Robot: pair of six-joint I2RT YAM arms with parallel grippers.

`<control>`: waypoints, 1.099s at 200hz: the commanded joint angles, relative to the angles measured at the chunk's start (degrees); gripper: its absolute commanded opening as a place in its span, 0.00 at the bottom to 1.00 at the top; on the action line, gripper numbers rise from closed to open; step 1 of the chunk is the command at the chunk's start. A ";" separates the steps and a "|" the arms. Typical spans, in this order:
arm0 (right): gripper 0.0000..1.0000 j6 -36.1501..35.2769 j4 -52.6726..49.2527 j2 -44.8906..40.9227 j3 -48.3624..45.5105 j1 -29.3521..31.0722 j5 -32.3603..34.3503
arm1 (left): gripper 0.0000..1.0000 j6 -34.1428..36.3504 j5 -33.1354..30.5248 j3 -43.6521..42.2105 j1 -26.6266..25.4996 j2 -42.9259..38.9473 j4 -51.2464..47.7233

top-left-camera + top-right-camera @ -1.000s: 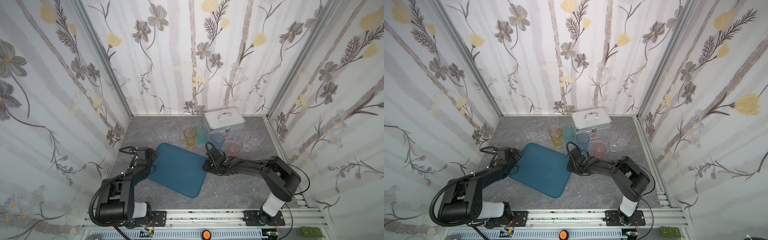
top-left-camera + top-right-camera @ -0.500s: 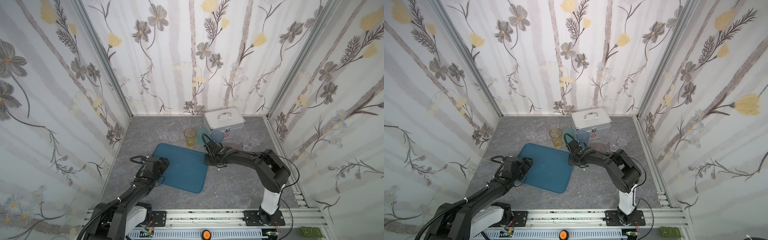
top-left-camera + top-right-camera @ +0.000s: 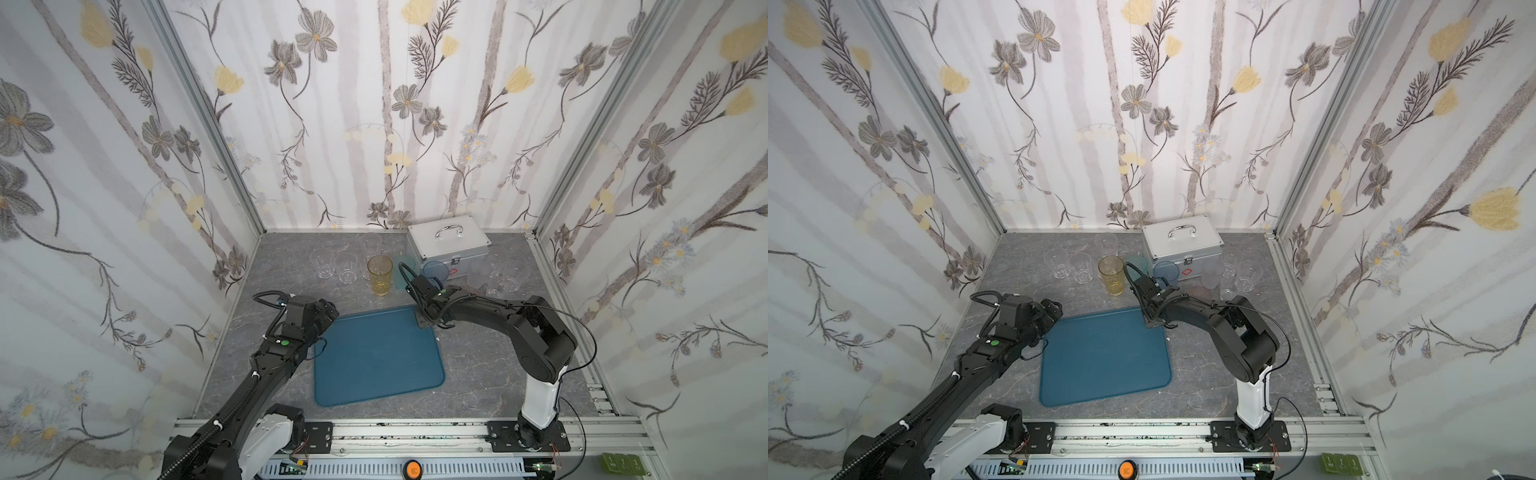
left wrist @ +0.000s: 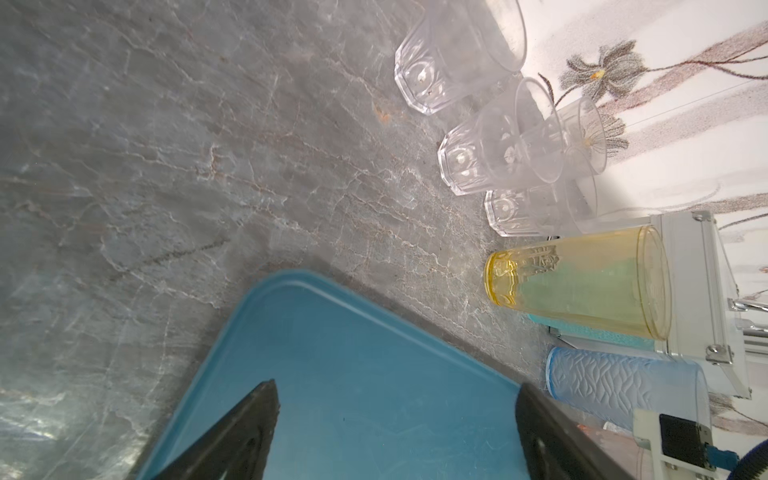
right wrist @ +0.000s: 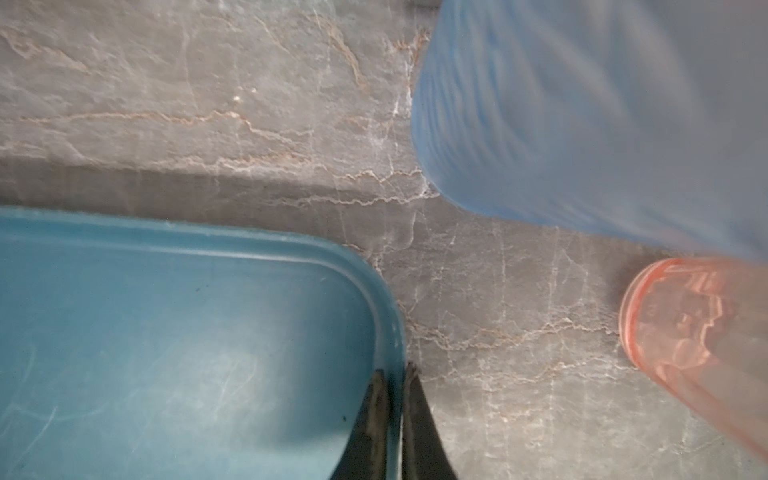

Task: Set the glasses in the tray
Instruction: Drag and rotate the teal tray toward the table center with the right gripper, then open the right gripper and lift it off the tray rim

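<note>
Grey marble-look tabletop (image 3: 478, 374), and since a second ago we've got the tray (image 3: 376, 357) swung squarer, right gripper (image 5: 397, 374) now pinched on its far-right rim, left gripper (image 4: 395, 390) spread wide over the far-left corner, glasses (image 3: 380, 275) still all lined up far side, none loaded.

We list one tray (image 3: 1100, 361) on the table (image 3: 1204, 374), right gripper (image 3: 1151, 324) at its far corner. Beyond it we count a yellow glass (image 3: 1112, 275), clear glasses (image 3: 1080, 268), a case (image 3: 1181, 245).
</note>
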 commanded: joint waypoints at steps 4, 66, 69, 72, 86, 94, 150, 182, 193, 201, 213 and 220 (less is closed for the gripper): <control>0.09 -3.86 -1.63 0.37 0.58 -1.42 4.55 | 0.92 5.99 -3.28 3.26 -0.05 0.72 -3.35; 0.08 1.20 -0.72 -2.70 -3.04 -3.75 0.07 | 0.94 11.57 -7.18 8.36 -0.06 1.75 -5.46; 0.08 1.41 -0.63 -2.80 -3.20 -3.78 0.04 | 0.94 11.64 -7.14 8.41 -0.06 1.85 -5.50; 0.08 1.93 -0.60 -2.98 -3.55 -3.78 -0.10 | 0.94 11.75 -7.20 8.58 -0.06 1.93 -5.51; 0.07 3.35 -0.30 -3.62 -4.55 -3.79 -0.35 | 0.94 12.36 -7.38 9.13 -0.13 2.28 -5.61; 0.07 4.28 0.08 -4.14 -5.46 -3.83 -0.61 | 0.94 12.66 -7.69 9.39 -0.15 2.31 -5.68; 0.22 9.75 3.48 -8.67 -9.78 -4.36 -3.32 | 0.95 14.28 -9.37 11.36 -1.76 3.80 -5.86; 0.36 9.29 2.47 -16.52 -9.09 -4.26 -5.10 | 0.96 16.83 -13.02 13.20 -3.08 3.20 -7.61; 0.37 8.61 1.52 -19.19 -7.61 -4.27 -5.75 | 0.97 18.41 -15.86 14.43 -3.48 3.03 -8.78; 0.38 8.20 1.07 -20.88 -6.18 -4.33 -6.19 | 0.97 19.68 -18.46 15.56 -4.08 3.09 -9.63; 0.38 8.05 0.14 -22.40 -3.37 -4.68 -6.21 | 0.98 22.01 -24.23 17.69 -5.84 3.58 -11.14; 0.38 8.13 -0.15 -22.79 -1.40 -4.94 -6.57 | 0.99 23.58 -28.04 19.06 -7.51 4.23 -11.95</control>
